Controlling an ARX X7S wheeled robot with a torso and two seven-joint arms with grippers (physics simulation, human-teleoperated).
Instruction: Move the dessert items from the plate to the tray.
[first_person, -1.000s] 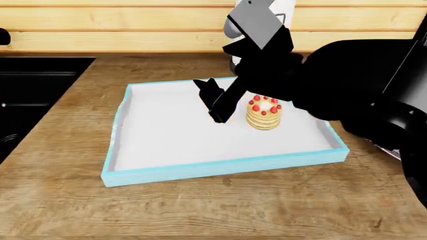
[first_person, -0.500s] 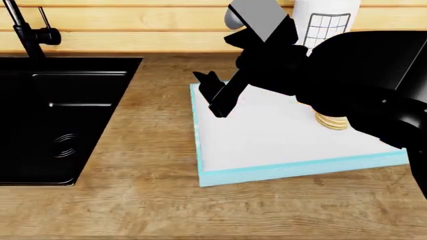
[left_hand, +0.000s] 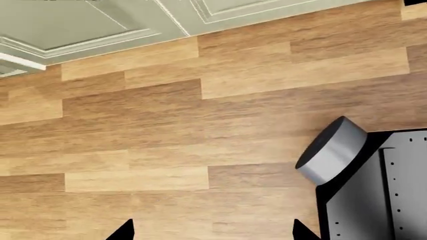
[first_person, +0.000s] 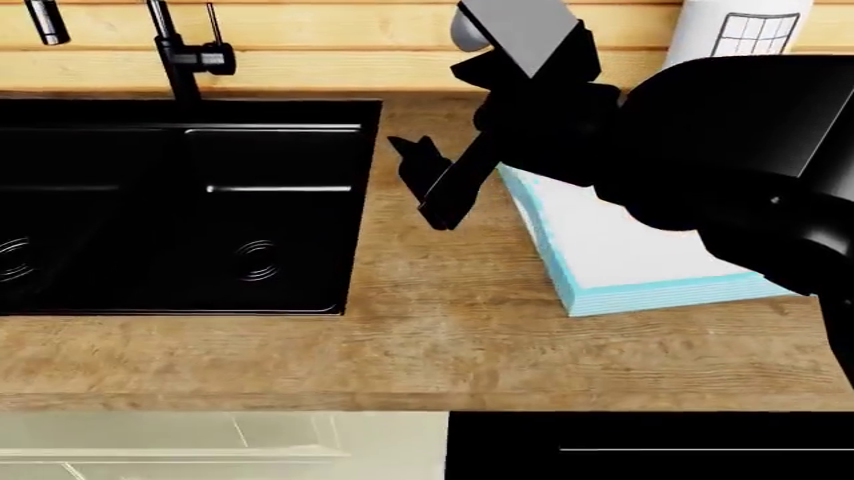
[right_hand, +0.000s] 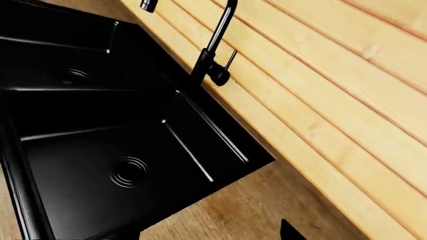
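The tray (first_person: 627, 255), with a white floor and light-blue walls, lies on the wooden counter at the right of the head view, mostly covered by my right arm. The pancake stack, the cupcake and the plate are out of view. My right gripper (first_person: 424, 187) hangs open and empty above the counter between the sink and the tray's left end. In the right wrist view its fingertips (right_hand: 288, 231) frame counter wood beside the sink. My left gripper (left_hand: 213, 231) is open and empty, pointing down at a wooden floor; it does not show in the head view.
A black double sink (first_person: 174, 200) with a black faucet (first_person: 180, 50) fills the left of the counter; both also show in the right wrist view (right_hand: 100, 130). A white paper roll (first_person: 741, 30) stands at the back right. The counter's front edge (first_person: 267, 405) is near.
The head view has swung left: the sink has slid in from the left and the tray has shifted to the right edge. The pancake stack is now hidden behind my right arm.
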